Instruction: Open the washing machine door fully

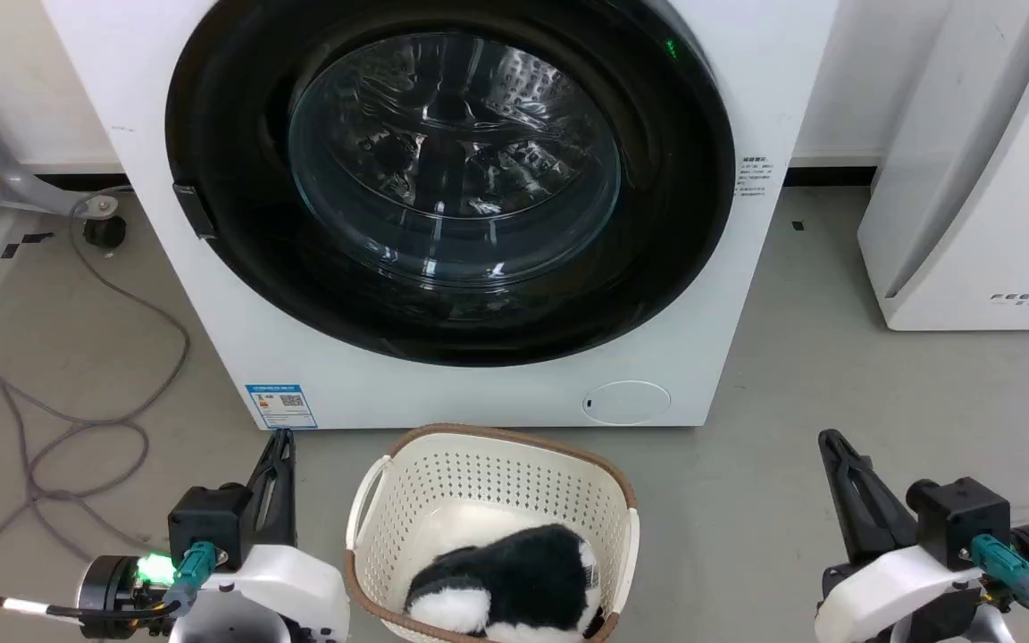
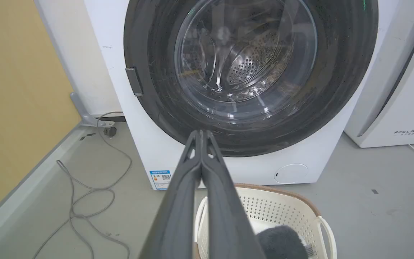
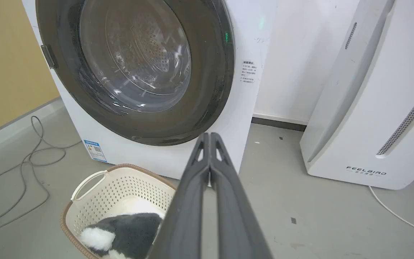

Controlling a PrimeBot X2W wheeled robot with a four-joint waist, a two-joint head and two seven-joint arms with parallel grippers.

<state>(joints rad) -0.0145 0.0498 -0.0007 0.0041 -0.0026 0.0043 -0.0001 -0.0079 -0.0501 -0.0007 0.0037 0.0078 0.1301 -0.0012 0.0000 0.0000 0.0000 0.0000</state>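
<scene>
Grippers sit nearest you, low in the head view: the left gripper (image 1: 280, 442) at lower left and the right gripper (image 1: 832, 439) at lower right, both pointing up toward the machine. Each has its two dark fingers pressed together with nothing between them. You can check this in the wrist views, where the left gripper (image 2: 201, 133) and the right gripper (image 3: 210, 135) each come to a single closed tip. Both hang over the grey floor (image 1: 791, 375), well apart from the machine.

Between them stands a cream perforated basket (image 1: 514, 434) with a brown rim. A black-and-white plush toy (image 1: 514, 572) lies inside it. To your left, a grey cable (image 1: 77, 420) loops across the floor.

Just beyond the basket rises the white washing machine (image 1: 443, 393). It has a blue sticker (image 1: 280, 406) at its lower left and a round cap (image 1: 626, 402) at its lower right.

The washing machine door (image 1: 450, 170) fills most of that front. It is a glossy black disc with a clear bulging glass centre. It lies flat against the machine, closed. A small dark tab (image 1: 193, 210) sits on its left edge, and a green light (image 1: 671, 46) glows at its upper right. Neither gripper touches the door.

Farther right, a white appliance (image 1: 970, 179) stands beside the machine against the wall.
</scene>
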